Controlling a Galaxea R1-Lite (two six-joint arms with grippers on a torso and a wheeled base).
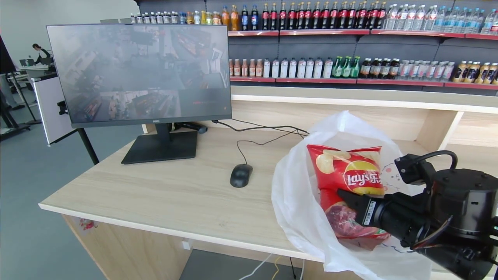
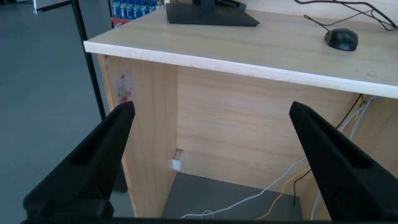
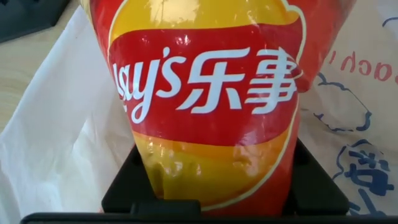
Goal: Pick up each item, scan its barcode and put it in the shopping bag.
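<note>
A red bag of potato chips (image 1: 348, 182) stands inside the open white plastic shopping bag (image 1: 295, 194) at the desk's right front. My right gripper (image 1: 352, 200) is shut on the chip bag's lower part, its black fingers (image 3: 134, 180) pressing both sides of the chip bag (image 3: 205, 93). The shopping bag's white film (image 3: 56, 143) lies around it. My left gripper (image 2: 211, 155) hangs open and holds nothing, below and in front of the desk's front edge (image 2: 249, 62).
A monitor on a black stand (image 1: 140, 74) stands at the desk's back left. A black mouse (image 1: 241, 175) with its cable lies mid-desk, also seen as the mouse (image 2: 341, 39). A handheld scanner (image 1: 190, 126) lies behind the monitor stand. Drink shelves line the back wall.
</note>
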